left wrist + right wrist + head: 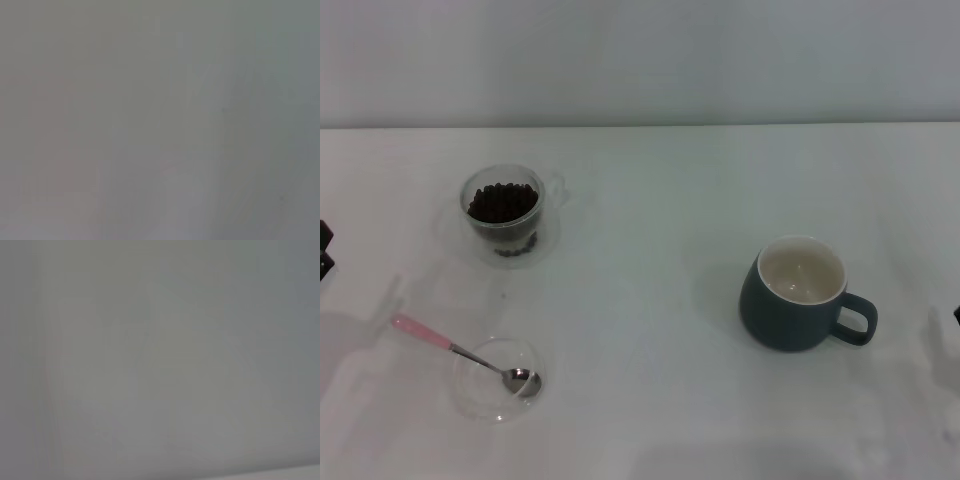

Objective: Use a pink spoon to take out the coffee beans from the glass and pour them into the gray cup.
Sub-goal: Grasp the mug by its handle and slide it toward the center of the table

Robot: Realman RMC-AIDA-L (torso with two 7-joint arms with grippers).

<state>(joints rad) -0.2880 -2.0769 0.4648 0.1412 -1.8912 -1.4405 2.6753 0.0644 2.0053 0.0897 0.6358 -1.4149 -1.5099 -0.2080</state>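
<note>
At the far left edge the left hand (pixel 324 250) barely shows, and I cannot tell its state. The spoon (pixel 460 350) rests bowl-down in a dish (pixel 480 395); a careless grab could skid the dish. Beans (pixel 503 202) fill the glass (pixel 502 212). The cup (pixel 800 292) stands right. The right hand (pixel 956 314) is equally unreadable.

The squat rounded slate-gray ceramic mug (pixel 798 300) is cream-white inside. Dark brown oval coffee beans (pixel 503 201) fill the small clear glass cup (pixel 504 215). The metal teaspoon with a pale pink handle (pixel 460 351) has a shiny silver bowl, on a plain white tabletop (pixel 650 200).
</note>
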